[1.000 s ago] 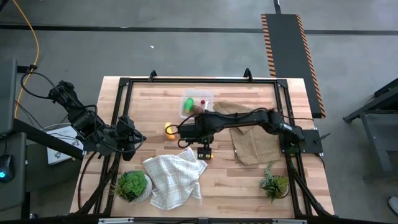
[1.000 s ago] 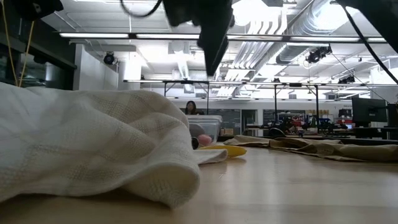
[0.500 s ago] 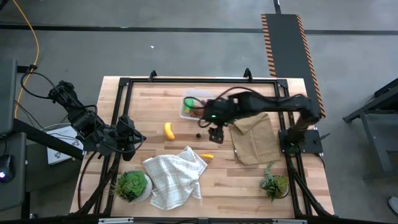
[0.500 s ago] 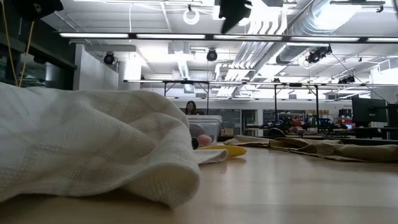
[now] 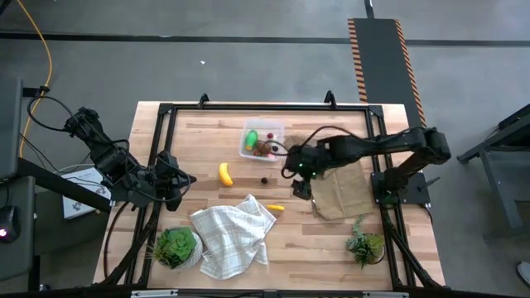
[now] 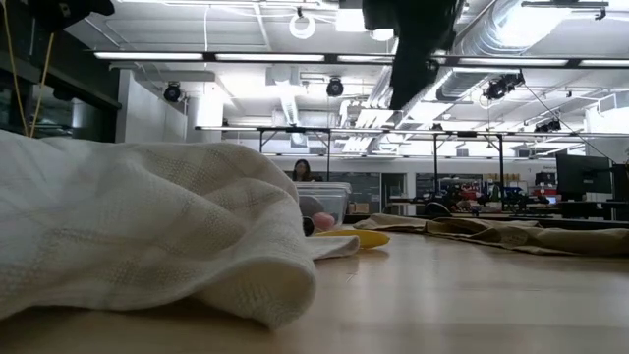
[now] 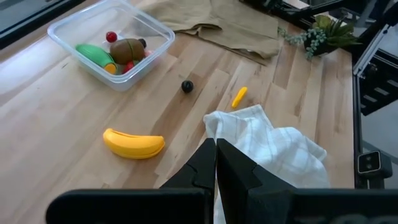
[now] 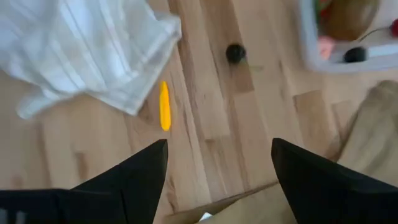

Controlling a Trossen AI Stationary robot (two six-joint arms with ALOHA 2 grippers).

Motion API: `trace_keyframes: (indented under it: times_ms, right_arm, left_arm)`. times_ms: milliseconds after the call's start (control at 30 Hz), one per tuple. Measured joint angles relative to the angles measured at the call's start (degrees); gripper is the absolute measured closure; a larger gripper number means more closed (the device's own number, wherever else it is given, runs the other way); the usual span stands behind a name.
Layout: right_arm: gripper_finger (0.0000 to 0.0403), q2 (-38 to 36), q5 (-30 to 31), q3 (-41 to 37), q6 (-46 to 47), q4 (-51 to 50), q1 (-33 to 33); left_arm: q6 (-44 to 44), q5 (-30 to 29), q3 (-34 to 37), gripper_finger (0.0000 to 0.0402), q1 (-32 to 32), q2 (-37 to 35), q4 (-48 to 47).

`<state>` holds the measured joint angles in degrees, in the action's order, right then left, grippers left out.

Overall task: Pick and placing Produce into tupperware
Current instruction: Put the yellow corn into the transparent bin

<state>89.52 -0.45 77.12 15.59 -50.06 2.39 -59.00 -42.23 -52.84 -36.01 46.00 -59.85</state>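
Tupperware (image 5: 262, 139): clear square container at the far middle of the worktop (image 5: 215, 149); it holds a green piece (image 7: 94, 53), a brown kiwi-like oval (image 7: 126, 50), and red berries (image 7: 111, 37).

Produce not yet placed: yellow banana (image 5: 225, 173) lying on bare wood on the near-left side of the container; dark berry (image 5: 264, 179) between container and cloth; small yellow piece (image 5: 276, 208) just beside the corner of the white checked cloth (image 5: 232, 236).

Right gripper (image 5: 302, 189): raised over the worktop, near the edge of the tan cloth (image 5: 339, 186); its jaws stand spread wide and hold nothing (the wrist view shows bare wood between the two dark fingers (image 8: 134, 180)).

Left gripper (image 5: 184, 180): waits at the left edge of the worktop, jaws pressed together and empty.

Step in hand (a judgement): the right arm is placed to fetch the next loose item, most likely the dark berry or the small yellow piece, both near it.

How to do it well: centre the spread jaws over the chosen item before descending; for the yellow piece, turn the wrist so the jaws close across its narrow width, and keep clear of the cloth corner so no fabric is pinched.

Risk: the berry is round and may roll away if nudged by one finger first.

Other items: two potted plants (image 5: 175, 246) at the near corners, not part of the task.
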Motion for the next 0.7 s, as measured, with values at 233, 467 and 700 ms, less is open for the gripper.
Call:
trace_keyframes:
  times_ms: [233,467,700]
  right_arm:
    - [0.0126,5.07,-4.68,-2.34,-2.77,6.62,0.04]
    - [0.0126,9.29,-5.4,-2.33,-5.34,10.39,2.49]
    - [0.0126,13.67,-6.53,-2.32,-3.76,11.95,6.22]
  left_arm:
    - [-0.02,-0.49,0.0,0.0399,0.0,0.0,-0.03]
    - [2.77,0.85,0.0,0.0399,0.0,0.0,-0.24]
    - [10.24,3.6,-0.02,0.0399,0.0,0.0,-0.38]
